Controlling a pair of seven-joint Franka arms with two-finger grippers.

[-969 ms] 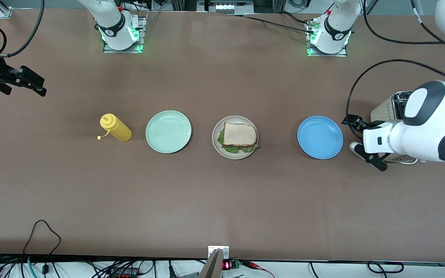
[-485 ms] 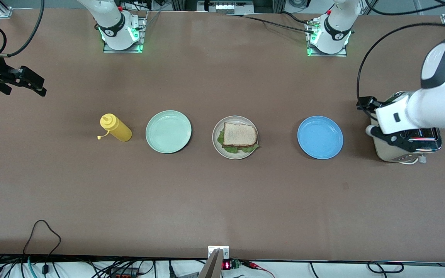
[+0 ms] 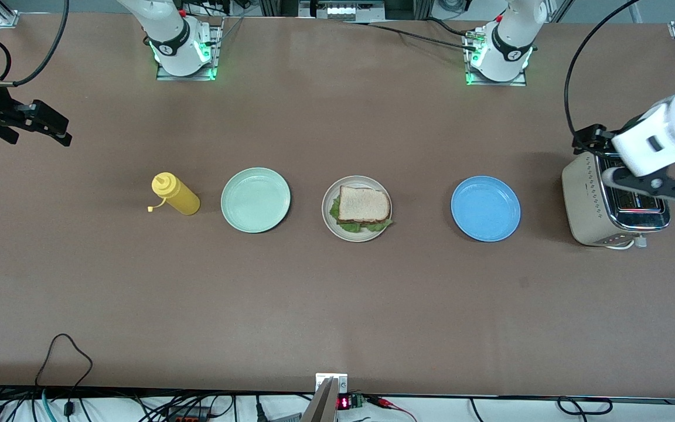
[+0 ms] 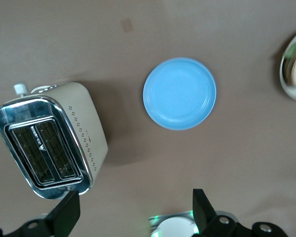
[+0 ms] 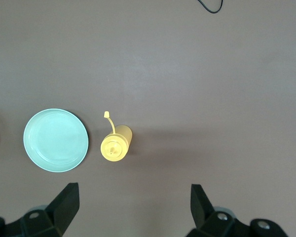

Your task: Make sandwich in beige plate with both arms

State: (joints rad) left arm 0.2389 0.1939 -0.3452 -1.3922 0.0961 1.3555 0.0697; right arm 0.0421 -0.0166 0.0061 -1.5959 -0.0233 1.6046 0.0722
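The sandwich (image 3: 363, 208) lies on the beige plate (image 3: 330, 220) at mid-table, between the mint-green plate (image 3: 255, 200) and the blue plate (image 3: 486, 208). The left gripper (image 3: 648, 184) hangs over the toaster (image 3: 585, 199), its fingers (image 4: 203, 207) spread wide and holding nothing. The left wrist view shows the toaster's two slots (hidden by the arm in the front view). The right gripper (image 3: 41, 124) waits over the right arm's end of the table, fingers (image 5: 201, 202) wide apart, looking down on the yellow squeeze bottle (image 5: 116, 145)
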